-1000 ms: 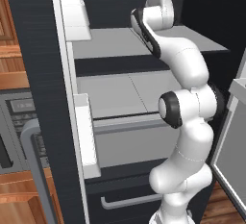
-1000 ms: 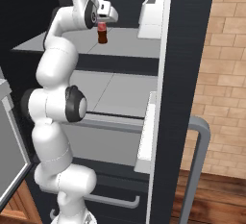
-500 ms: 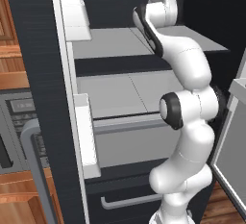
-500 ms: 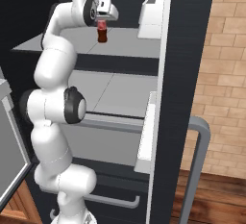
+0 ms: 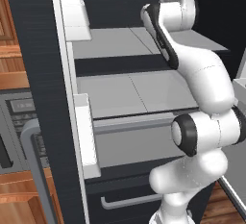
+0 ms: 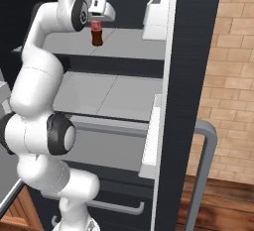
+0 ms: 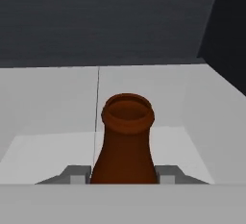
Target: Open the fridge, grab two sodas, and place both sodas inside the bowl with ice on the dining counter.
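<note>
The fridge (image 6: pixel 198 51) stands open, with pale grey shelves inside. A slim dark-brown soda bottle (image 6: pixel 96 34) with a red label hangs over the upper shelf (image 6: pixel 124 46), and my gripper (image 6: pixel 97 26) is shut on it from above. In the hand view the bottle's neck (image 7: pixel 126 141) rises between the two fingertips (image 7: pixel 77 175), which press on its sides. From the left base view my arm (image 5: pixel 192 69) reaches up into the fridge (image 5: pixel 43 74). The bowl and the dining counter are out of view.
White door bins (image 6: pixel 156 12) (image 5: pixel 77 6) jut from the open doors on both sides of the arm. Grey bar handles (image 6: pixel 206 141) (image 5: pixel 36 170) stand on the doors' outer faces. A lower drawer (image 6: pixel 114 207) is shut. To the right is a brick wall (image 6: pixel 238 76).
My hand has drawn back a little toward the base with the bottle still in its grip. The jaws have not changed.
</note>
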